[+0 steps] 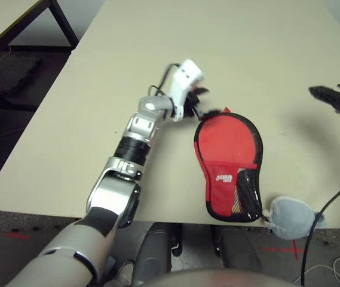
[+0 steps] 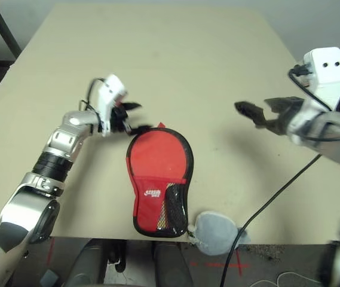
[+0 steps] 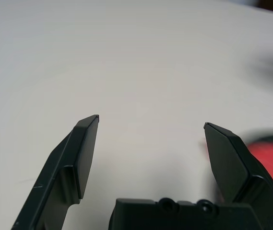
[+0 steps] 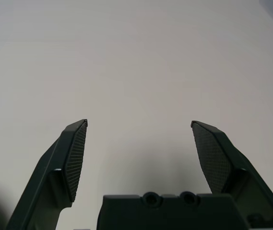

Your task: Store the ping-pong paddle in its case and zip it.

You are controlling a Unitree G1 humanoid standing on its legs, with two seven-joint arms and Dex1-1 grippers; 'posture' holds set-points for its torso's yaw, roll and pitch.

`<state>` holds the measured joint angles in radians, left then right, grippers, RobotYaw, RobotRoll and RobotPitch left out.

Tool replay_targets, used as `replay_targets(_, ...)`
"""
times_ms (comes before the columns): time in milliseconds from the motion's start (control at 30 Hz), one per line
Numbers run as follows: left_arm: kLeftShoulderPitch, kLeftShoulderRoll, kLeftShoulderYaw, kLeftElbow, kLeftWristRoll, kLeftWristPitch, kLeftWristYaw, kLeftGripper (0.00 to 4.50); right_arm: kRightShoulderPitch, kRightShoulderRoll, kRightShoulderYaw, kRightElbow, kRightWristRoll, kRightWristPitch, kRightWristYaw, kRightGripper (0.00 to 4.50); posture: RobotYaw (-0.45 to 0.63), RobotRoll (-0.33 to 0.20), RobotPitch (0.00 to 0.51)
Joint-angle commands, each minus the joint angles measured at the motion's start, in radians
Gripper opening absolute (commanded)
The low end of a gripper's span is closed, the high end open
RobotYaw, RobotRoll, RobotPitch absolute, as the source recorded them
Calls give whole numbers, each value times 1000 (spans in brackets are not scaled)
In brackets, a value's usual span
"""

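The red case point(image 1: 224, 148) lies flat near the table's front edge, round end away from me, black zipper edge all around, with a white logo and mesh pocket point(image 1: 245, 190) on its narrow end. The ping-pong paddle is hidden; I cannot tell what the dark shape in the pocket is. My left gripper point(image 1: 204, 103) hovers open just beyond the case's round end, at its far-left rim, and the case's red edge point(image 3: 270, 153) shows beside one of its fingers point(image 3: 86, 148). My right gripper point(image 2: 256, 110) hangs open over bare table, well right of the case.
A grey-white soft ball point(image 2: 214, 233) rests at the table's front edge beside the case's narrow end. A black cable point(image 2: 277, 191) runs from my right arm across the front right corner. The beige table point(image 1: 217, 36) stretches far behind. Another table point(image 1: 14, 18) stands off left.
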<state>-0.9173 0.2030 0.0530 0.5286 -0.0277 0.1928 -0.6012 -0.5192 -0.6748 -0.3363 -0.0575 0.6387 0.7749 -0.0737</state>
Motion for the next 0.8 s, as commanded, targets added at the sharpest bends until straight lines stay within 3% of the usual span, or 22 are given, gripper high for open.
replay_targets(33, 47, 20, 70, 31, -10, -60, 146, 4500, 18, 61, 52, 85, -185, -217, -29, 4455, -29, 0, 159)
replay_targets(133, 107, 46, 111, 44, -3, -139, 247, 4500, 1, 97, 92, 200, -323, -388, -36, 4455, -22, 0, 160)
replay_targets(433, 228, 99, 198, 107, -20, -240, 462, 4500, -79, 84, 75, 511, -573, -576, -187, 4455, 6, 0, 174)
replay_targets(800, 244, 105, 200, 133, -38, -242, 487, 4500, -64, 67, 10, 633, -592, -607, -199, 4455, 18, 0, 185)
